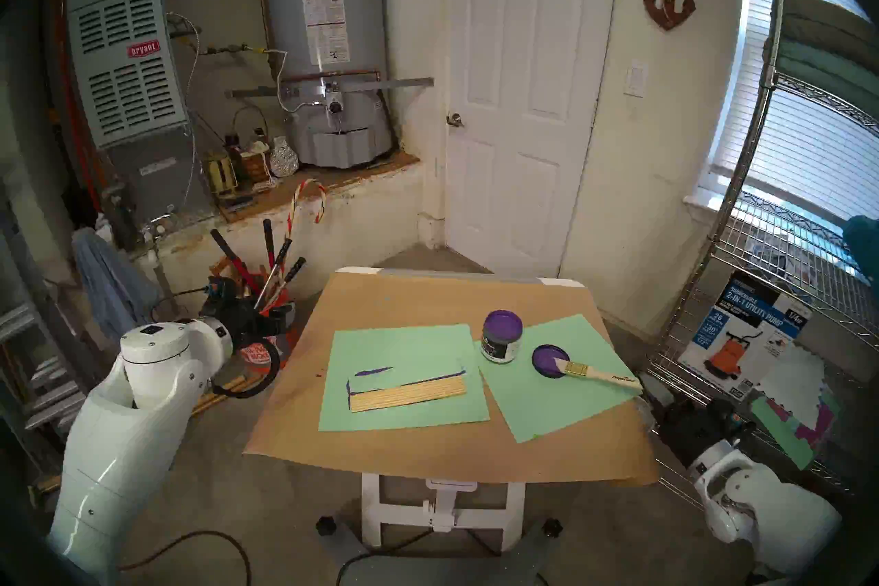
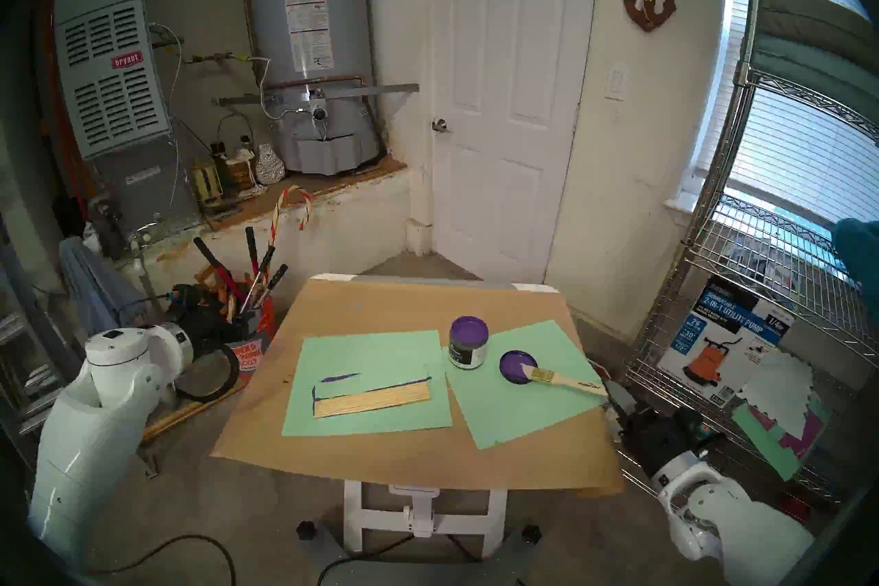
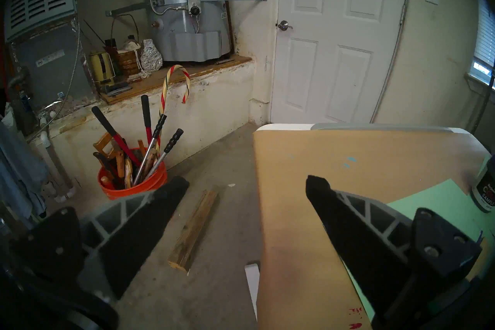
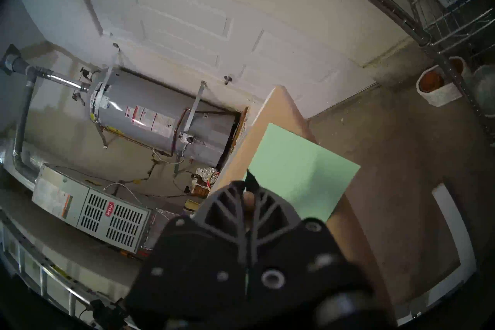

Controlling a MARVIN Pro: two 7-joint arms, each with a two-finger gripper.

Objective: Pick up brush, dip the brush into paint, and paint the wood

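With my left gripper [image 3: 246, 182] spread and my right gripper [image 4: 250, 182] closed on the end of the brush handle, the left empty, I should keep the right closed and move the brush [image 1: 597, 372], lying right of centre on the lid [image 1: 550, 360].

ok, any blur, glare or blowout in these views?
Head views: window blown out, fisheye bends door, table sharp. Left wrist: sharp, right edge dim near jar. Right wrist: rotated, gripper soft, lower right blurred.

Likely home utility room, water heater [image 1: 328, 33], furnace [image 1: 123, 62]
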